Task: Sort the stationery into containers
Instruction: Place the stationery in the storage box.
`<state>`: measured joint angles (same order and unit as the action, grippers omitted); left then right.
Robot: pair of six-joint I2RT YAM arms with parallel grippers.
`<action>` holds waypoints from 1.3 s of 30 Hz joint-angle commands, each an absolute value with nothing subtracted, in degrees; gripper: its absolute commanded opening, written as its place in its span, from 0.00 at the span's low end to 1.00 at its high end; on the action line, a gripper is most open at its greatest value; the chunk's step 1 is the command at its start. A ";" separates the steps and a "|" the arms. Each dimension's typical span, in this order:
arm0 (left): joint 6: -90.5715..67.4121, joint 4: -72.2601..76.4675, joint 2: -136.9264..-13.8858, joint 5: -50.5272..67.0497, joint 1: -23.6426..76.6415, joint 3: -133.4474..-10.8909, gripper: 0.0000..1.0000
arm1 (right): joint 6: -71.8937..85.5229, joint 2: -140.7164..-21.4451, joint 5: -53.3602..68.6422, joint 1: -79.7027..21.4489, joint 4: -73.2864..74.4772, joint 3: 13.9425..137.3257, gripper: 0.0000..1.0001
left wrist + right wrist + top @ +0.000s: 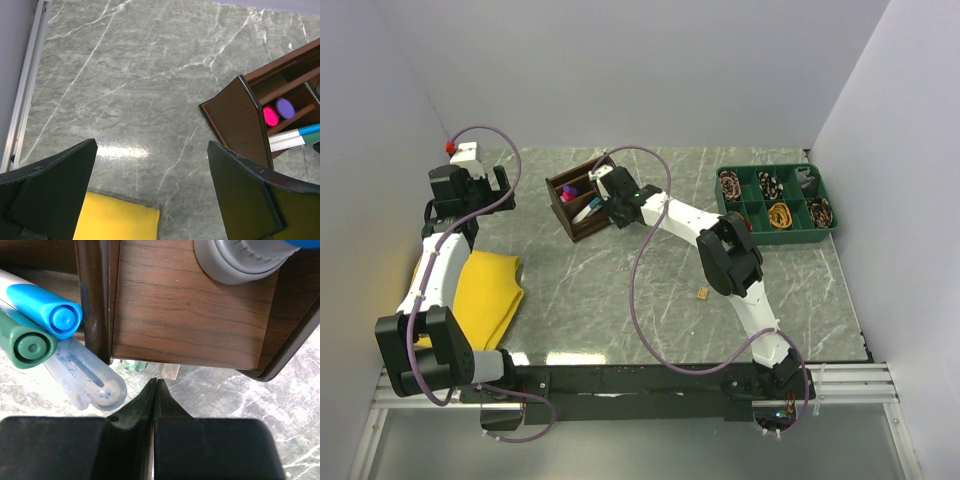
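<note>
The right gripper (154, 385), pinched shut on nothing at the wooden desk organiser's (185, 320) edge beside a protruding blue-capped marker (47, 310), is best drawn straight back so nothing is knocked, while the left gripper (151, 147) is held wide open and empty and a tan eraser (703, 294) is seen apart on the table (620, 300).

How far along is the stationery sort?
Done: pink marker, purple marker, blue-capped pen and green-capped pen sit in the organiser. In hand: nothing; the right gripper is shut and empty at the organiser's edge, and the left gripper is open. Left: a tan piece on the table, plus a pale-green bit and a white bit beside the organiser.
</note>
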<state>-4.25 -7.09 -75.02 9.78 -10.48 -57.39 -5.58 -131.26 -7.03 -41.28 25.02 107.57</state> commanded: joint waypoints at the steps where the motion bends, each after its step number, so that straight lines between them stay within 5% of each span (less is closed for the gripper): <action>1: -5.27 -5.01 -75.23 10.72 -10.72 -58.89 0.99 | -5.45 -127.44 -7.56 -41.31 23.99 107.31 0.00; 39: -5.45 -4.83 -75.94 10.99 -10.81 -59.50 0.99 | -5.89 -131.23 -11.25 -40.96 21.27 110.05 0.05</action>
